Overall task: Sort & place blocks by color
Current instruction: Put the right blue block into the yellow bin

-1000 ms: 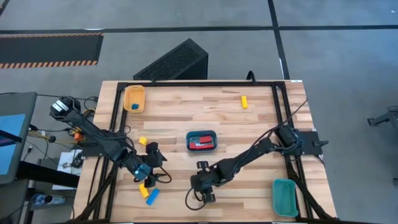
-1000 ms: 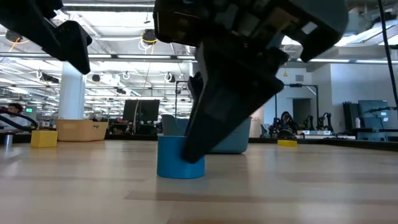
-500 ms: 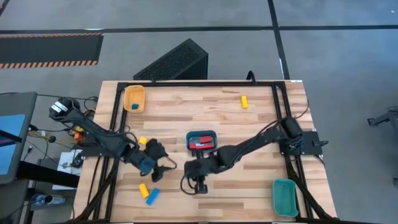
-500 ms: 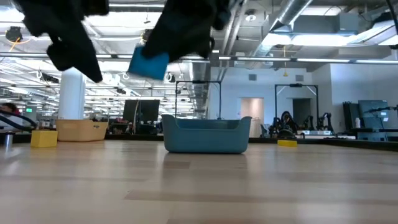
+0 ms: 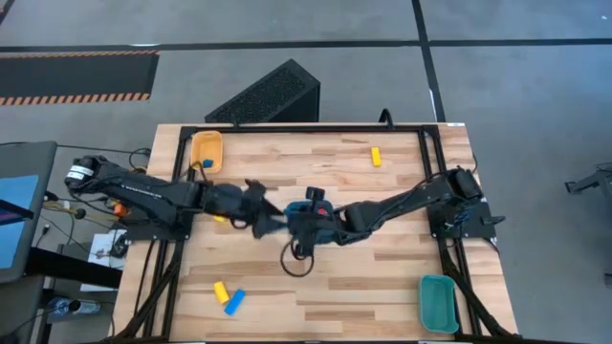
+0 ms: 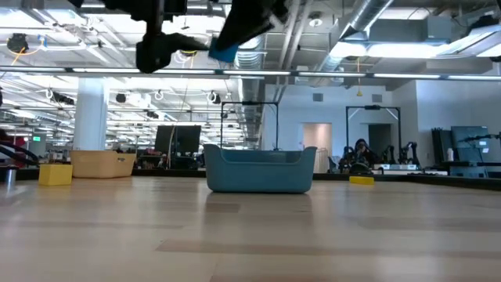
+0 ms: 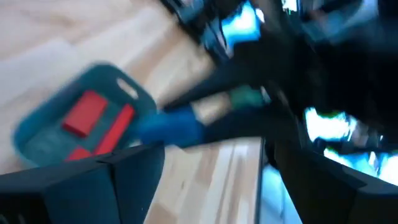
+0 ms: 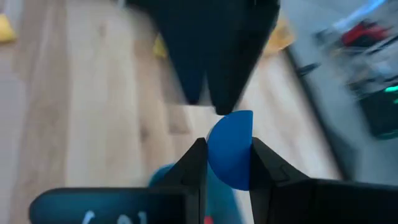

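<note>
The right pincer [image 5: 298, 226] hangs above the middle of the counter [image 5: 402, 277], its fingers pinching a blue block [image 8: 231, 149] with a rounded outline; from the low view that block [image 6: 225, 52] is lifted well clear of the wood. The left pincer [image 5: 266, 218] sits just beside it, almost meeting it, and its fingers are spread. Under the two, a teal tray [image 7: 46, 124] holds red blocks [image 7: 84, 112], seemingly three. A yellow block [image 5: 376, 156] lies alone near the far edge. A yellow bar [image 5: 220, 290] and a blue bar [image 5: 234, 302] rest touching near the left front. The yellow-orange tray [image 5: 207, 150] at the far left corner carries a small blue piece [image 5: 206, 163]. Another teal tray [image 5: 438, 302] sits at the right front corner.
</note>
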